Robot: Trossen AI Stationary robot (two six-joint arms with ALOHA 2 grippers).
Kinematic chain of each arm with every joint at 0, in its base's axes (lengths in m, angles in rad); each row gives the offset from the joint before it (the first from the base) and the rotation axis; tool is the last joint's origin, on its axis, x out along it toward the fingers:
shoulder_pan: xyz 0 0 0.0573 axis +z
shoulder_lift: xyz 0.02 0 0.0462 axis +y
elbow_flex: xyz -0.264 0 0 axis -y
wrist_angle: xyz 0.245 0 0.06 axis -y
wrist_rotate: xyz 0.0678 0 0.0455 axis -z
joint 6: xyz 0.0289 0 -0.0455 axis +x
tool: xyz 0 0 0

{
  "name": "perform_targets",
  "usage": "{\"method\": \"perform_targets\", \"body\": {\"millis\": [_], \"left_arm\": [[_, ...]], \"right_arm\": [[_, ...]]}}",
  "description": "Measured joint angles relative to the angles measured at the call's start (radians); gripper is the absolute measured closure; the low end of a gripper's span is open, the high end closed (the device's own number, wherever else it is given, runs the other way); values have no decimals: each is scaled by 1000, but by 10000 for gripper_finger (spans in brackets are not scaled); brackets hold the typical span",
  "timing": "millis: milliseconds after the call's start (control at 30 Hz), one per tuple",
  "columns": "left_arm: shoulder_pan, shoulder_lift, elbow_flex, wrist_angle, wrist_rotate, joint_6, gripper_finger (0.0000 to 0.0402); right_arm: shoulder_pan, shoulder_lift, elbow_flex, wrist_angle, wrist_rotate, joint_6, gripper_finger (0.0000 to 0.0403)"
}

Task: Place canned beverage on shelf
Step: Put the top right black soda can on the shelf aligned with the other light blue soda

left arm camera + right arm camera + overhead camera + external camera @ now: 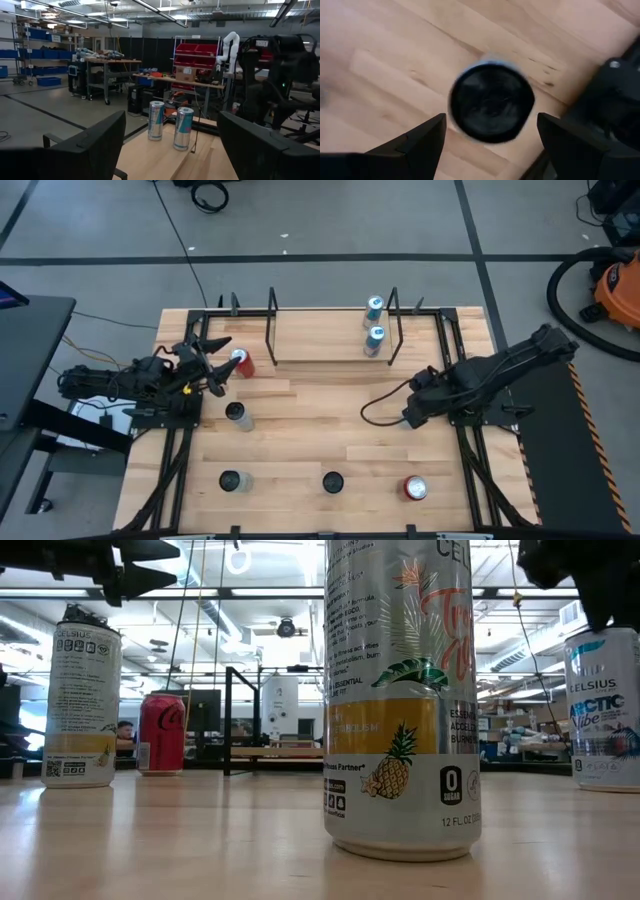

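The shelf (320, 345) stands at the table's far edge, with two slim cans (374, 308) (374, 340) upright on its right end. My right gripper (412, 412) (491, 120) points down, open, above a silver-and-blue can (492, 102) (605, 710) that stands on the table. Its fingers are at either side of the dark can top and clear of it. The arm hides this can in the high view. My left gripper (222, 358) (171, 117) is open and raised at the table's left, with nothing between its fingers. It is next to a red can (242, 362) standing on the table.
More cans stand upright on the table: one at mid left (237, 415), one near left (232, 480), one near centre (333, 480) and a red-topped one near right (415, 487). A black frame rail (615, 105) runs close by the right gripper.
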Motion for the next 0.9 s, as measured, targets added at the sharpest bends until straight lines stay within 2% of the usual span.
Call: {"method": "perform_targets", "body": {"millis": [167, 533, 900], "left_arm": [[0, 0, 0, 25, 0, 29, 86], [0, 0, 0, 36, 0, 42, 86], [0, 0, 0, 36, 0, 43, 86]], "right_arm": [[-5, 23, 2, 3, 8, -1, 83], [-8, 21, 3, -2, 114, -35, 83], [-24, 20, -37, 0, 47, -35, 83]]}}
